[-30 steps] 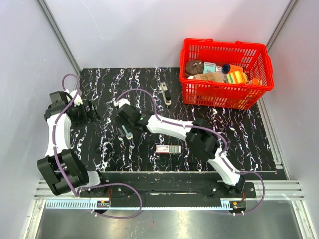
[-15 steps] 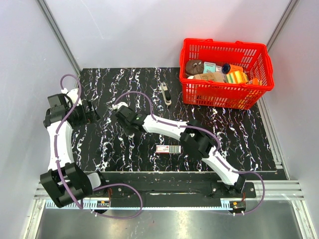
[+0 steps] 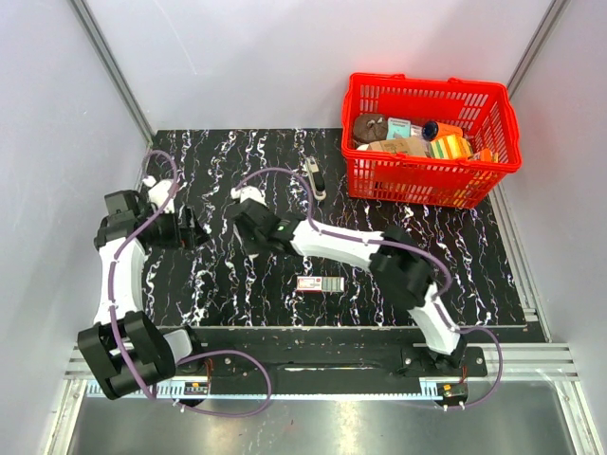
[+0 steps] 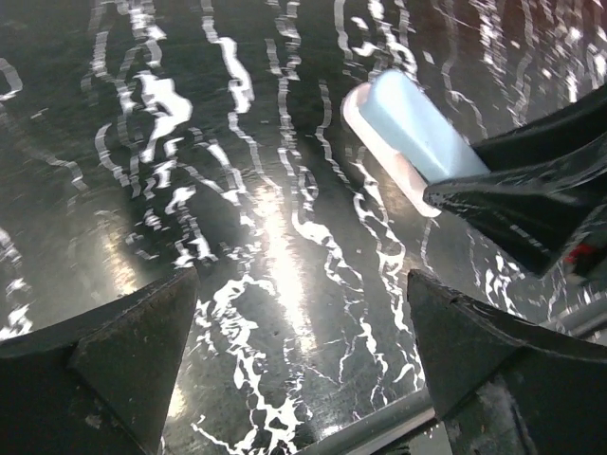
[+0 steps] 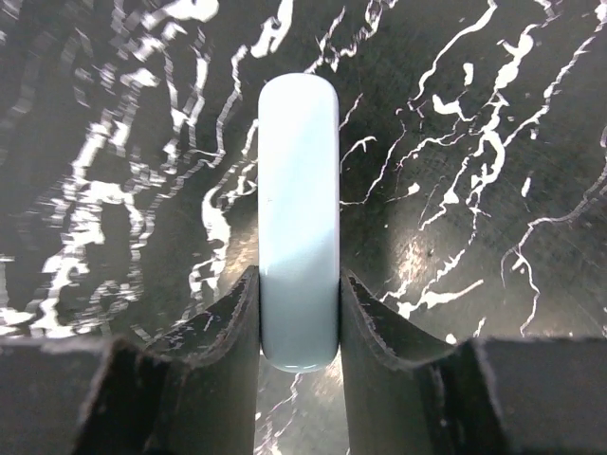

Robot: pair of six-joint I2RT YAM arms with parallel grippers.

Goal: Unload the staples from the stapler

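A slim black and silvery bar lies on the black marbled table (image 3: 455,256) at the back, left of the basket, with no gripper near it. My right gripper (image 5: 300,284) is shut on the stapler, a pale blue, round-ended bar (image 5: 299,209); its fingers (image 5: 228,322) press both long sides. In the left wrist view the same pale blue bar (image 4: 417,128) shows a white underside and hangs above the table. My left gripper (image 4: 303,284) stands wide open with nothing between its fingers, a short way left of that bar.
A flat pink-and-green box (image 3: 320,283) lies near the table's front middle. A red basket (image 3: 432,185) full of small items stands at the back right. Purple cables loop over both arms.
My right gripper closed on the pale blue bar and carried it a little towards the back right. The left gripper swung right, towards the bar, staying open.
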